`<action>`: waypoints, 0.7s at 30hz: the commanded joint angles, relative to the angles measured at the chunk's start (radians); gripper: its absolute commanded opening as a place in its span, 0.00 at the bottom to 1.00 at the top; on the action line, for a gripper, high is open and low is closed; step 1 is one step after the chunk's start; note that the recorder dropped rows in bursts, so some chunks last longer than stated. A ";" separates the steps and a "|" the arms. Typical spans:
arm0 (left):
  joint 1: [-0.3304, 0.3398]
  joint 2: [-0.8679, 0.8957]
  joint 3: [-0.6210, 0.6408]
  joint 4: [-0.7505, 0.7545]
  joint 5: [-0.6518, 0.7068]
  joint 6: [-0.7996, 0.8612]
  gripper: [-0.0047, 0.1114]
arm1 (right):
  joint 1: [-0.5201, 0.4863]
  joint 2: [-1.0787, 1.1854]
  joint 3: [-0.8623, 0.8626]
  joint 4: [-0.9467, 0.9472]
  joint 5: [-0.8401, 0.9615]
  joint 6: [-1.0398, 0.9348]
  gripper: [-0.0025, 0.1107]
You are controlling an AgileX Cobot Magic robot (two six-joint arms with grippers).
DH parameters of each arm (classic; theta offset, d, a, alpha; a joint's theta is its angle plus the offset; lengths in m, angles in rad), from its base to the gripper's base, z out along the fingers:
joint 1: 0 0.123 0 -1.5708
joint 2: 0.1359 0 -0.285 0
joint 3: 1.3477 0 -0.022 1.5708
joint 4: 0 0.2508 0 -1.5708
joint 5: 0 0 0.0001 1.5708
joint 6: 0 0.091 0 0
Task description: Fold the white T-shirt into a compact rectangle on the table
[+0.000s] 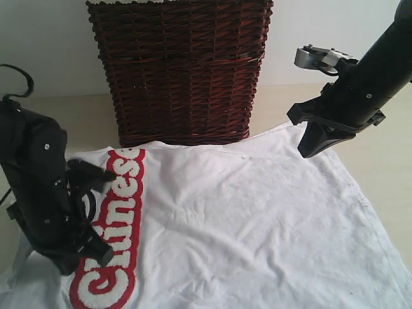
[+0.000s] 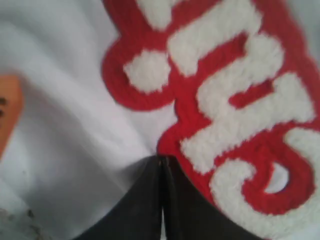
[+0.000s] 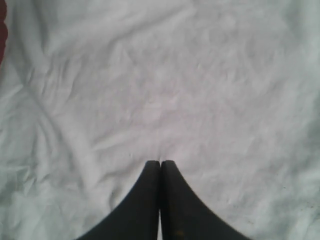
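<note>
The pale desk [image 1: 96, 122] carries everything. The white T-shirt [image 1: 251, 219] lies spread flat over most of it, lightly wrinkled and not yet folded at all. The dark wicker basket [image 1: 180, 71] stands just beyond its 12 o'clock edge. The fuzzy red-and-white word strip [image 1: 112, 238] runs down the shirt's 9 o'clock side.

The right claw [image 1: 311, 147] hangs over the shirt's 2 o'clock corner, clenched and empty, well clear of the cloth. The left claw [image 2: 161, 160] is clenched too, its tips down on the fabric right at the strip's edge. Creases gather there, but I can't tell whether any cloth is pinched. A small orange tag [image 2: 7, 115] lies near it.

To me the first fold has yet to start. Both claws would need to open and bite an edge, not mid-panel. The lift should be matched on both sides and low, and the cloth should be carried across evenly so it lands square. They should stay clear of the basket, and the thick strip may resist a crease.
</note>
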 commanded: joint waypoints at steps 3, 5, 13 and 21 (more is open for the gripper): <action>0.003 0.069 0.056 0.114 0.165 -0.032 0.04 | 0.001 -0.003 0.004 0.009 -0.001 -0.015 0.02; 0.003 0.069 0.091 0.167 0.163 -0.085 0.04 | 0.001 -0.003 0.004 0.009 -0.001 -0.017 0.02; 0.005 0.045 0.115 0.187 0.201 -0.095 0.04 | 0.001 -0.003 0.004 0.007 0.016 -0.017 0.02; 0.016 -0.171 0.030 0.195 -0.075 -0.144 0.06 | 0.001 -0.003 0.004 0.009 0.006 -0.017 0.02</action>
